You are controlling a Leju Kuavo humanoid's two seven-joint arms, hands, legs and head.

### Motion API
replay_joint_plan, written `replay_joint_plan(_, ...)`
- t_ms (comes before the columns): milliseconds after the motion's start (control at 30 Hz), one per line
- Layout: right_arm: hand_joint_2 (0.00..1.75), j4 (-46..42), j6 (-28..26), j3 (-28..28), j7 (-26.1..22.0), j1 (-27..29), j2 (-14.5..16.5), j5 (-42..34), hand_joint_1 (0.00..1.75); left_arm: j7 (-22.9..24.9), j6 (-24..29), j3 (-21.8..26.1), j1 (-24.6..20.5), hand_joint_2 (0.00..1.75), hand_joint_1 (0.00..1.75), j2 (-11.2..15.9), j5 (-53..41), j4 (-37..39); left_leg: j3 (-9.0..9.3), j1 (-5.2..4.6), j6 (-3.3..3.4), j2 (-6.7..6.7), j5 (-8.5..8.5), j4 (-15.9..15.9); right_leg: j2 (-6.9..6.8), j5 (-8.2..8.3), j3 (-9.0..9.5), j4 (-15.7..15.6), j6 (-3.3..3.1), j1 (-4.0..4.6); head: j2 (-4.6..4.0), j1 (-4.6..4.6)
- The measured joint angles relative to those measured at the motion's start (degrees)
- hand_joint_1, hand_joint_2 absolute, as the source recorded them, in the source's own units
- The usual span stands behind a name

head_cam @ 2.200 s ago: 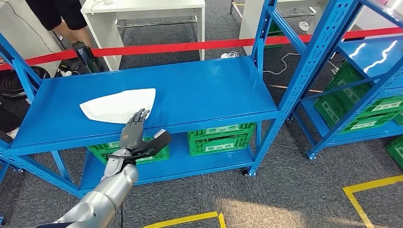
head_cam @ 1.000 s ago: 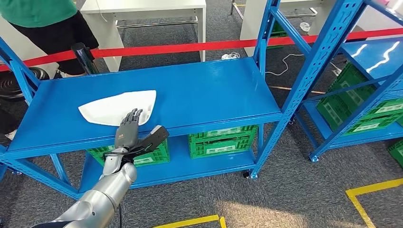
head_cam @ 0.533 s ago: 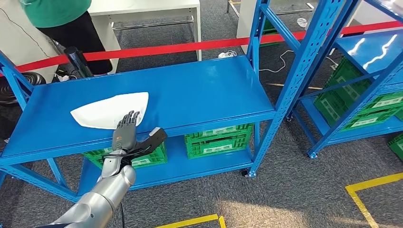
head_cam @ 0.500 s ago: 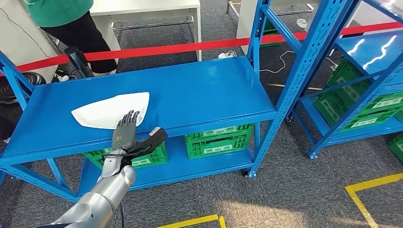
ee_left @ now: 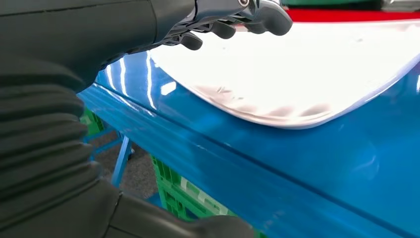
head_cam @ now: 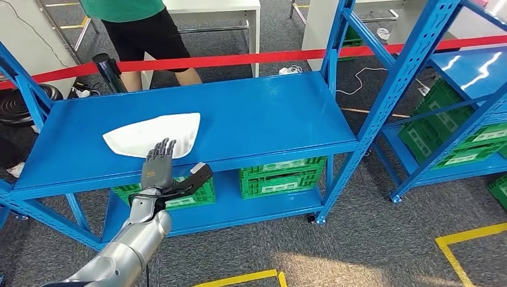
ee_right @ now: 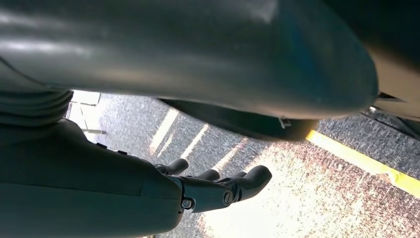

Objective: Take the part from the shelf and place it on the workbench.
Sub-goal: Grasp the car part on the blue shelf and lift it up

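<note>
The part (head_cam: 152, 134) is a flat white curved sheet lying on the left half of the blue shelf board (head_cam: 263, 113). My left hand (head_cam: 157, 169) is at the shelf's front edge, fingers spread and reaching over the part's near rim, thumb (head_cam: 200, 173) out to the side. In the left wrist view the fingers (ee_left: 225, 22) hover just over the white part (ee_left: 307, 69) with nothing gripped; contact is unclear. My right hand (ee_right: 213, 188) hangs over the carpet, fingers loosely extended and empty.
A red barrier tape (head_cam: 251, 58) runs behind the shelf, and a person (head_cam: 146, 33) stands just beyond it. Green crates (head_cam: 281, 176) sit on the lower board. A second blue rack (head_cam: 472, 72) stands at the right. Yellow floor tape (head_cam: 466, 236) marks the carpet.
The view has swayed a little. My left hand has crept slightly left along the part's near rim. The person behind the tape has walked to the right.
</note>
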Motion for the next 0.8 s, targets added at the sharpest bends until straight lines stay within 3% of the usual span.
replay_joint_plan(33, 0.00, 0.0, 0.0, 0.0, 0.0, 0.0, 0.0, 0.0, 0.00, 0.1, 0.1, -0.1, 0.0, 1.75, 0.00, 0.0, -0.1, 0.0, -0.08, -0.06, -0.31, -0.03, -0.05, 0.1, 0.01, 0.16, 0.73, -1.5, -0.19, 0.11, 0.00, -0.02)
replay_joint_plan(167, 0.00, 0.0, -0.1, 0.0, 1.1, 0.0, 0.1, -0.1, 0.00, 0.4, 0.2, -0.9, 0.1, 1.75, 0.00, -0.1, -0.9, 0.0, -0.36, 0.07, -1.71, 0.03, -0.52, 0.5, 0.17, 0.37, 0.97, -2.2, -1.35, 0.08, 0.00, -0.10)
replay_joint_plan(233, 0.00, 0.0, -0.2, 0.0, 2.0, 0.0, 0.2, -0.2, 0.00, 0.5, 0.3, -1.0, 0.1, 1.75, 0.00, -0.2, -1.1, -0.1, -2.32, 0.26, -2.38, 0.10, -3.11, 4.8, 0.12, 0.51, 1.12, -2.5, -1.88, -0.19, 0.00, -0.26)
replay_joint_plan(300, 0.00, 0.0, -0.3, 0.0, 2.4, 0.0, 0.2, -0.3, 0.00, 0.5, 0.4, -1.1, 0.3, 1.75, 0.00, -0.2, -1.2, 0.0, -5.73, 0.43, -2.87, 0.13, -6.40, 12.1, 0.11, 0.46, 1.12, -2.5, -2.06, -0.23, 0.00, -0.34)
replay_joint_plan(333, 0.00, 0.0, -0.3, 0.0, 2.4, 0.1, 0.2, -0.3, 0.00, 0.5, 0.4, -1.2, 0.4, 1.75, 0.00, -0.2, -1.2, 0.1, -6.97, 0.51, -3.01, 0.13, -7.05, 14.7, 0.12, 0.45, 1.12, -2.5, -2.07, -0.23, 0.00, -0.34)
replay_joint_plan(367, 0.00, 0.0, -0.3, 0.0, 2.4, 0.1, 0.2, -0.3, 0.00, 0.6, 0.4, -1.3, 0.6, 1.75, 0.00, -0.2, -1.3, 0.1, -7.35, 0.56, -3.07, 0.13, -6.65, 15.3, 0.13, 0.44, 1.13, -2.5, -2.06, -0.24, 0.00, -0.34)
replay_joint_plan(400, 0.00, 0.0, -0.4, 0.0, 2.4, 0.1, 0.2, -0.3, 0.00, 0.6, 0.4, -1.3, 0.6, 1.75, 0.00, -0.2, -1.3, 0.1, -6.56, 0.61, -3.06, 0.14, -5.18, 13.6, 0.15, 0.42, 1.18, -2.5, -2.03, -0.25, 0.00, -0.34)
replay_joint_plan(500, 0.00, 0.0, -0.4, 0.0, 2.4, 0.1, 0.3, -0.2, 0.00, 0.6, 0.8, -1.5, 0.5, 1.75, 0.00, -0.2, -1.3, 0.1, -1.15, 0.57, -2.63, 0.10, -0.32, 2.6, 0.21, 0.30, 1.31, -2.4, -1.50, -0.17, 0.00, -0.32)
replay_joint_plan(533, 0.00, 0.0, -0.4, 0.0, 2.4, 0.1, 0.3, -0.1, 0.00, 0.7, 1.0, -1.5, 0.5, 1.75, 0.00, -0.2, -1.2, 0.1, -0.11, 0.48, -2.32, 0.06, 0.13, 0.4, 0.24, 0.32, 1.27, -2.4, -1.16, -0.10, 0.00, -0.28)
replay_joint_plan(633, 0.00, 0.0, -0.4, 0.0, 2.4, 0.1, 0.3, 0.0, 0.00, 0.6, 1.4, -1.5, 0.7, 1.75, 0.03, -0.2, -0.9, 0.1, 0.24, 0.28, -1.01, -0.07, 0.23, -0.6, 0.22, 0.54, 1.17, -2.7, -0.02, -0.10, 0.00, -0.23)
replay_joint_plan(700, 0.00, 0.0, -0.3, 0.0, 2.4, 0.0, 0.3, 0.2, 0.00, 0.5, 1.4, -1.5, 0.7, 1.75, 0.90, -0.3, -0.8, 0.1, 0.42, 0.42, -0.14, -0.05, 0.56, -1.1, 0.17, -0.63, 0.45, -1.1, 0.57, -0.19, 0.00, -0.19)
replay_joint_plan(767, 0.00, 0.0, -0.2, 0.1, 2.4, 0.0, 0.3, 0.3, 0.00, 0.5, 1.4, -1.5, 0.8, 1.75, 1.74, -0.3, -0.9, 0.1, 0.51, 0.44, 0.39, 0.06, 0.67, -1.3, 0.16, -3.75, -2.32, 4.8, 0.88, -0.19, 0.00, -0.09)
replay_joint_plan(800, 0.00, 0.0, -0.2, 0.1, 2.4, 0.1, 0.3, 0.3, 0.00, 0.5, 1.4, -1.5, 1.0, 1.75, 1.75, -0.3, -1.0, 0.2, 0.47, 0.37, 0.53, 0.12, 0.65, -1.3, 0.15, -5.38, -4.22, 8.7, 0.98, -0.18, 0.00, -0.06)
